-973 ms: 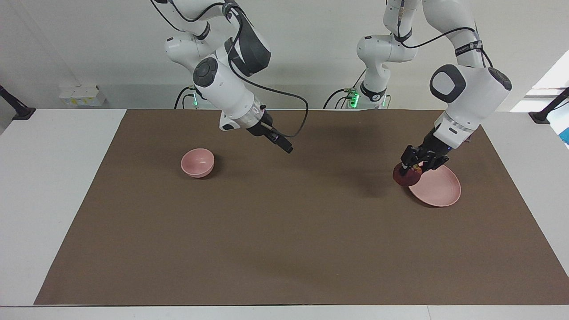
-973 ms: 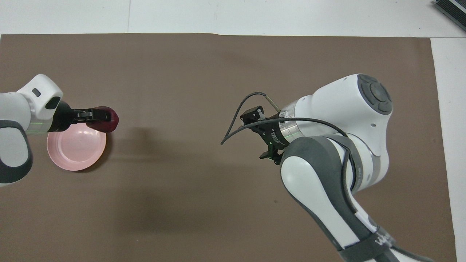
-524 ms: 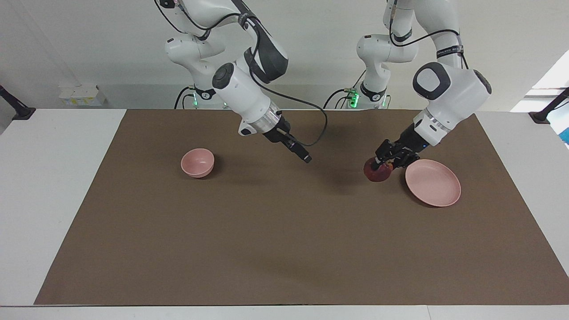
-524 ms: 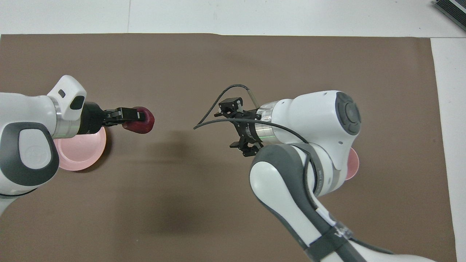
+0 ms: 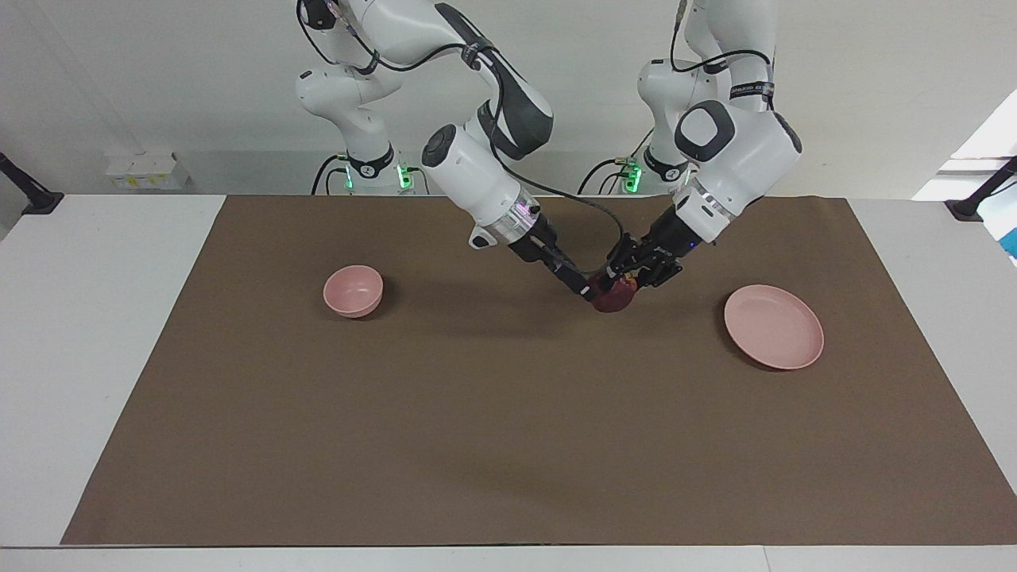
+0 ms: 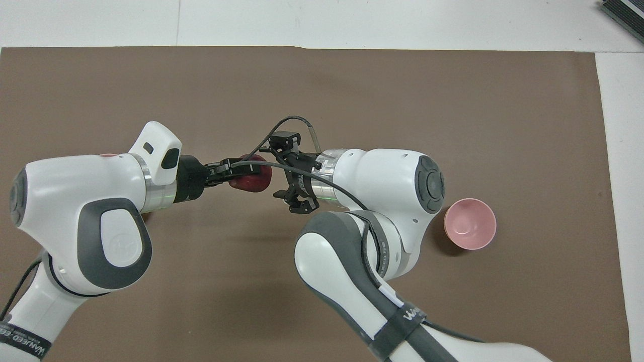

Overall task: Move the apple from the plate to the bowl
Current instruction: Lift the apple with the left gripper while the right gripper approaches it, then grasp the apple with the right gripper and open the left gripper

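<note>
My left gripper [image 5: 618,280] is shut on the dark red apple [image 5: 613,297] and holds it over the middle of the brown mat, between the plate and the bowl. It shows in the overhead view [image 6: 240,171] with the apple [image 6: 255,180] at its tip. My right gripper [image 5: 585,289] is open and its tip is at the apple's side, also seen from above [image 6: 276,173]. The pale pink plate [image 5: 773,326] lies bare toward the left arm's end. The small pink bowl [image 5: 353,291] stands toward the right arm's end [image 6: 470,223]. In the overhead view the left arm hides the plate.
The brown mat [image 5: 508,445] covers most of the white table [image 5: 87,334]. A small white box [image 5: 147,171] sits at the table's edge nearest the robots, past the right arm's end of the mat.
My left gripper carried the apple off the plate toward the middle of the mat. My right gripper swung from near the bowl to meet the apple there.
</note>
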